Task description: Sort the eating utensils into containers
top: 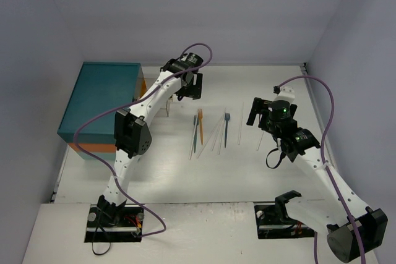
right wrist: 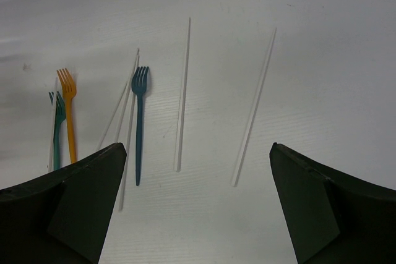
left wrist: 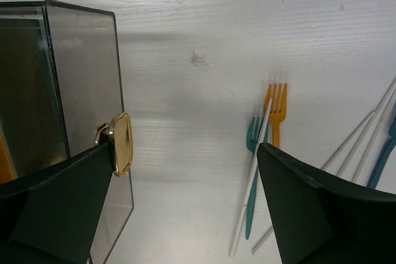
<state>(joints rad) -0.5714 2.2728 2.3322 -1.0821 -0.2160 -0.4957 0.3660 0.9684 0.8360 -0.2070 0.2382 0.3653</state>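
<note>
Because the forks (top: 226, 129) and chopsticks (right wrist: 183, 94) lie loose at the centre of the overhead view, neither gripper holds anything. The left gripper (left wrist: 185, 177) gapes wide beside the gold handle (left wrist: 121, 143) of a drawer (left wrist: 83, 85) on the teal chest (top: 99, 97) at left. The right gripper (right wrist: 198, 177) hangs wide above the chopsticks, likely to pick one.

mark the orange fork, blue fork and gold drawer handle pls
orange fork (right wrist: 69, 119): right wrist view, middle of its shaft.
blue fork (right wrist: 139, 129): right wrist view, middle of its shaft.
gold handle (left wrist: 121, 143): left wrist view, centre of the gold plate.
</note>
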